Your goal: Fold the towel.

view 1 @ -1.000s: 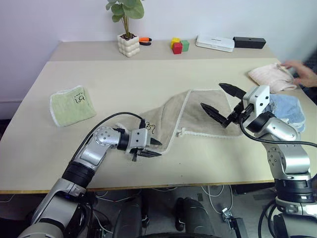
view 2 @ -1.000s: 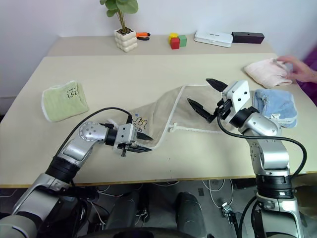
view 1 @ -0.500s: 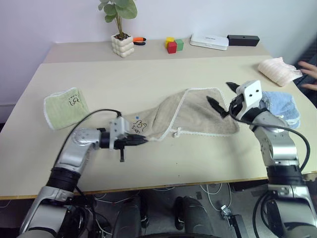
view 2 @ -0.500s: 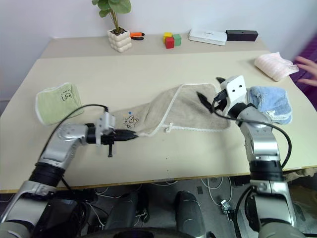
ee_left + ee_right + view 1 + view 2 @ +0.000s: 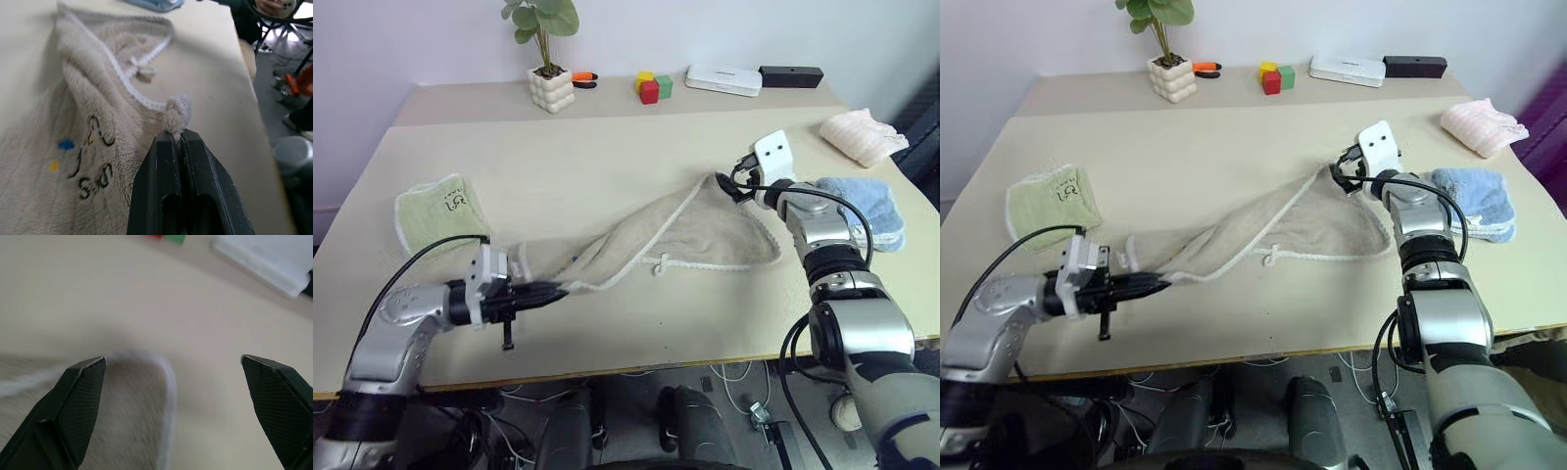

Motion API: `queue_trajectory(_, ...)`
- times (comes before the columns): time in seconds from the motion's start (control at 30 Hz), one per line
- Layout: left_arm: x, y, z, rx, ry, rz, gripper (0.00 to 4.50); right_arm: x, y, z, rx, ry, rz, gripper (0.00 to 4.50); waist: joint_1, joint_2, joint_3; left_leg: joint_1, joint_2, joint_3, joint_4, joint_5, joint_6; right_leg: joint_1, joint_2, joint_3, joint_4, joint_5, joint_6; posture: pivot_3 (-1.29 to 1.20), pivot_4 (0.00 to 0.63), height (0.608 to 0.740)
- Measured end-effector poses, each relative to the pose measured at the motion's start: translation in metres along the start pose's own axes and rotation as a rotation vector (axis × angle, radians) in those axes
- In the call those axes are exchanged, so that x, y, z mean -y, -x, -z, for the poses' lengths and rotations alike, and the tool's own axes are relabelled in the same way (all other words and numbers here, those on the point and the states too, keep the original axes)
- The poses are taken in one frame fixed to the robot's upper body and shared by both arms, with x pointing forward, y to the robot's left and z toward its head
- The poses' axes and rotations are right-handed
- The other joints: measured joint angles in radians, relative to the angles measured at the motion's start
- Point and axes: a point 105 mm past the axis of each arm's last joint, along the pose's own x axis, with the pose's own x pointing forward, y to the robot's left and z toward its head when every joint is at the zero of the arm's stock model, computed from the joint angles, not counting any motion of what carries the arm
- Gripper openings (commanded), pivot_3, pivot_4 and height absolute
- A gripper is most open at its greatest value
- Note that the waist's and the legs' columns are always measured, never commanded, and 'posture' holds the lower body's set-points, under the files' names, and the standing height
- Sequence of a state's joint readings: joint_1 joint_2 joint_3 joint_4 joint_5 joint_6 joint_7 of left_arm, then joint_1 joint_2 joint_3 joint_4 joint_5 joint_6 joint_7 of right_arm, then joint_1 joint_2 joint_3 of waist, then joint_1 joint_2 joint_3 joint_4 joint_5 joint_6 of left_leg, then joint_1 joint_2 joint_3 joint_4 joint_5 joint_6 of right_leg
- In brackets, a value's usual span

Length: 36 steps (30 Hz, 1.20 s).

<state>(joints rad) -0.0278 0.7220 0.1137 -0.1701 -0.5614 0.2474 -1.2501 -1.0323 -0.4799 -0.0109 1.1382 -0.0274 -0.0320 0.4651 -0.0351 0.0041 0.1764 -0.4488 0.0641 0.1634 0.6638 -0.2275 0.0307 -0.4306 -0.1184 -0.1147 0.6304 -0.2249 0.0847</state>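
Observation:
The beige towel (image 5: 695, 230) with white corded edging lies stretched in a long diagonal across the middle of the table. My left gripper (image 5: 551, 289) is shut on its near-left corner (image 5: 177, 110), just above the tabletop. The dark-lettered logo (image 5: 93, 166) lies beside that corner. A small white loop (image 5: 656, 262) sticks out along the near edge. At the towel's far corner (image 5: 715, 182) hovers my right gripper (image 5: 729, 186), open wide. In the right wrist view that corded corner (image 5: 166, 377) sits between the spread fingertips (image 5: 90, 369), with no contact visible.
A green folded towel (image 5: 435, 208) lies at the left. A light blue towel (image 5: 867, 201) and a pink cloth (image 5: 864, 135) lie at the right. A potted plant (image 5: 552, 88), coloured blocks (image 5: 650, 88), a white box (image 5: 722, 78) and a black box (image 5: 791, 74) line the back.
My left gripper pulled the towel's corner leftward and toward me, drawing the cloth out long. My right gripper moved forward to the far corner. The person's hand at the right has gone.

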Motion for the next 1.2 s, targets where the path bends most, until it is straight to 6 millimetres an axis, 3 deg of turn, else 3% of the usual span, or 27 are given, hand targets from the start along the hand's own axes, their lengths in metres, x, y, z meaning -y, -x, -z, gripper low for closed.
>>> queue_trajectory(0.17, 0.008, 0.001, -0.004, 0.001, 0.0, -0.033, 0.04, -0.003, -0.005, 0.008, -0.072, -0.054, 0.024, 4.5, -0.011, 0.0, 0.0, 0.001, 0.0, 0.0, -0.001, 0.0, -0.001, 0.0, 0.0, 0.0, 0.0, 0.0, 0.0, 0.0, 0.15, 0.74)
queue_trajectory(0.37, 0.008, -0.001, -0.006, 0.001, -0.013, -0.066, 0.04, -0.025, -0.01, 0.022, -0.145, -0.133, -0.052, 4.5, -0.009, 0.001, 0.0, 0.001, 0.0, 0.0, -0.001, 0.0, -0.001, 0.0, 0.0, 0.0, 0.0, 0.0, 0.0, 0.0, 0.15, 0.74)
queue_trajectory(0.47, 0.006, -0.001, -0.007, 0.002, -0.021, -0.081, 0.0, -0.025, -0.009, 0.024, -0.168, -0.161, -0.065, 3.24, -0.008, 0.001, 0.0, 0.001, 0.0, 0.0, -0.001, 0.0, -0.001, 0.0, 0.0, 0.0, 0.0, 0.0, 0.0, 0.0, 0.15, 0.74)
queue_trajectory(0.67, -0.003, -0.005, -0.017, 0.008, -0.078, -0.087, 0.0, -0.026, -0.006, 0.027, -0.201, -0.195, -0.101, 0.21, -0.007, 0.0, 0.0, 0.001, 0.0, 0.0, -0.001, 0.0, -0.001, 0.001, 0.0, 0.0, 0.0, 0.0, 0.0, 0.0, 0.15, 0.74)
queue_trajectory(0.7, -0.005, -0.006, -0.019, 0.01, -0.09, -0.089, 0.0, -0.025, -0.005, 0.028, -0.202, -0.197, -0.104, 0.04, -0.006, 0.0, 0.0, 0.001, 0.0, 0.0, -0.001, 0.0, -0.001, 0.001, 0.0, 0.0, 0.0, 0.0, 0.0, 0.0, 0.15, 0.74)
queue_trajectory(0.93, -0.014, -0.008, -0.017, -0.006, -0.102, -0.081, 0.0, -0.019, 0.017, 0.04, -0.213, -0.137, -0.204, 0.04, 0.004, 0.0, -0.001, 0.002, 0.0, -0.001, -0.001, 0.0, -0.001, 0.002, 0.0, 0.0, -0.001, 0.0, 0.0, 0.0, 0.15, 0.74)
queue_trajectory(1.2, -0.021, -0.009, -0.017, -0.008, -0.12, -0.078, 0.0, -0.04, 0.077, 0.046, -0.264, 0.014, -0.426, 0.04, 0.019, -0.001, -0.002, 0.003, 0.001, -0.002, -0.001, -0.005, 0.002, 0.001, 0.0, 0.0, -0.001, -0.002, -0.004, 0.0, 0.15, 0.74)
